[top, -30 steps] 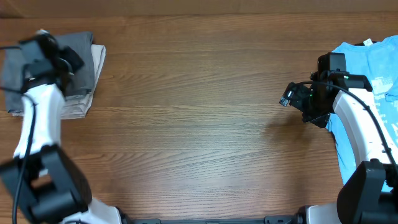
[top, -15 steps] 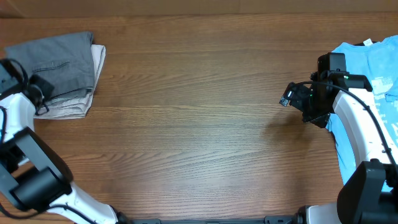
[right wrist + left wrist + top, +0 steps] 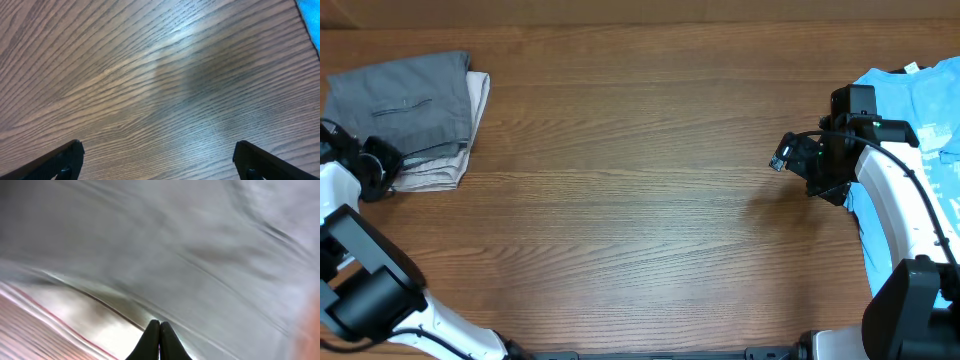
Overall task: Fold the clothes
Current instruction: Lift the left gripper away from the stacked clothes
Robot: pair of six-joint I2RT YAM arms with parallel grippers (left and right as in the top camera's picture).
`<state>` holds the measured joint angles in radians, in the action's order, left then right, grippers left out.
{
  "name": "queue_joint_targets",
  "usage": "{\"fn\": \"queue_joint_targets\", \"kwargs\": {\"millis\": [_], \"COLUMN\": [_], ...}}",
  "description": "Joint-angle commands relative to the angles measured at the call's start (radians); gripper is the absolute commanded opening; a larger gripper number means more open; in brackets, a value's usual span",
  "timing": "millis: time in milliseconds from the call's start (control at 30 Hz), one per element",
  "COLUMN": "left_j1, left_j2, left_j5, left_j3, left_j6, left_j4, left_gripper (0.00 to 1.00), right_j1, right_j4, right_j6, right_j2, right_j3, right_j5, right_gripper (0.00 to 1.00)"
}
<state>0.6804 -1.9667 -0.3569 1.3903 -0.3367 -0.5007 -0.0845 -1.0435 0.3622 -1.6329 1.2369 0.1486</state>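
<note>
The clothes, dark-grey shorts [image 3: 405,105] with a slit pocket, lie folded at the table's far left on top of a pale beige garment [image 3: 435,172]. My left gripper [image 3: 380,165] is at the lower left edge of that stack, shut with nothing between its fingers. In the left wrist view the blurred grey shorts [image 3: 175,240] fill most of the frame, and the shut left gripper [image 3: 160,324] points at the edge where they meet the beige cloth [image 3: 100,310]. My right gripper [image 3: 780,160] hangs open over bare wood; in the right wrist view the right gripper [image 3: 160,162] holds nothing.
A light-blue T-shirt [image 3: 920,110] with white print lies at the right edge, partly under the right arm; its corner [image 3: 312,20] shows in the right wrist view. The brown wooden table [image 3: 640,200] spans the space between the two arms.
My left arm has drawn back off the top of the shorts toward the lower left edge of the stack, its gripper shut. The right arm has not moved.
</note>
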Motion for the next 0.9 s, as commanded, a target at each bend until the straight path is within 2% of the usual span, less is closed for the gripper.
{"fn": "queue_joint_targets", "kwargs": {"millis": [0,200,367,400,467,500,567,633,667,733,867], "left_j1": [-0.093,-0.314,-0.536,-0.579,-0.646,-0.672,-0.723,-0.761,-0.773,-0.791,-0.806], "left_j2": [0.141,0.195,0.185,0.184,0.182,0.18,0.178,0.177,0.176,0.175,0.175], "left_j5": [-0.177,-0.149,0.055,0.101,0.185,0.219,0.279,0.311,0.318,0.319,0.319], "left_j3": [0.002,0.002,0.0,0.0,0.0,0.0,0.0,0.0,0.0,0.0,0.0], "left_j6": [0.027,0.064,0.059,0.055,0.052,0.052,0.052,0.052,0.053,0.052,0.052], "left_j4": [-0.073,-0.209,-0.24,-0.236,-0.226,-0.224,-0.221,-0.221,-0.221,-0.222,-0.225], "left_gripper": [0.05,0.05,0.06,0.09,0.23,0.33,0.45,0.66,0.8,0.97,1.0], "right_j1": [-0.001,-0.001,-0.001,-0.001,-0.001,-0.001,-0.001,-0.001,-0.001,-0.001,-0.001], "right_j4": [0.002,0.002,0.002,0.002,0.002,0.002,0.002,0.002,0.002,0.002,0.002], "right_j6": [-0.003,-0.003,-0.003,-0.003,-0.003,-0.003,-0.003,-0.003,-0.003,-0.003,-0.003], "right_j2": [0.005,0.005,0.005,0.005,0.005,0.005,0.005,0.005,0.005,0.005,0.005], "right_j3": [0.008,0.008,0.008,0.008,0.008,0.008,0.008,0.008,0.008,0.008,0.008], "right_j5": [-0.01,-0.01,-0.01,-0.01,-0.01,-0.01,-0.01,-0.01,-0.01,-0.01,-0.01], "right_gripper": [1.0,1.0,1.0,1.0,1.0,1.0,1.0,1.0,1.0,1.0,1.0]}}
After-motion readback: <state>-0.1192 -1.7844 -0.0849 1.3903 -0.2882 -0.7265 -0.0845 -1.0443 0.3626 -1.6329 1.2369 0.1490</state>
